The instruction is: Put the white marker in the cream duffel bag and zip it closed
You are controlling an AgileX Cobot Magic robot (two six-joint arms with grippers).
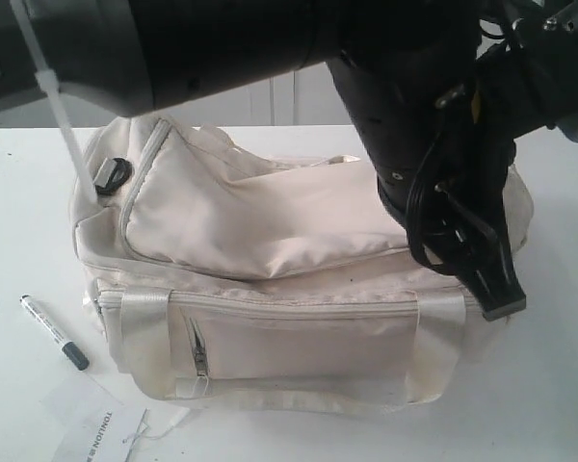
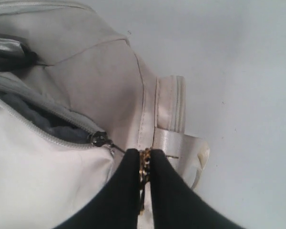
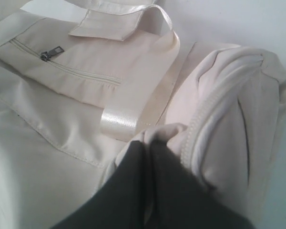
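White marker [image 1: 53, 332] (on table [image 1: 559, 385]), right gripper [image 3: 147, 143] across bag [image 1: 270, 221]

From my screen the cream duffel bag [image 1: 270, 221] reads as soft matt cloth, creased all over. Its webbing handle [image 3: 119, 121] is woven, with a satin sheen. The zipper pull [image 2: 99, 139] looks like dull grey metal. The white marker [image 1: 50, 330] is smooth plastic, and the tabletop [image 1: 549, 385] is smooth matt white.

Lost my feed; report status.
Left hand, right hand shut on cream duffel bag. White marker on table, outside bag. Zipper partly open. Nothing covering marker.
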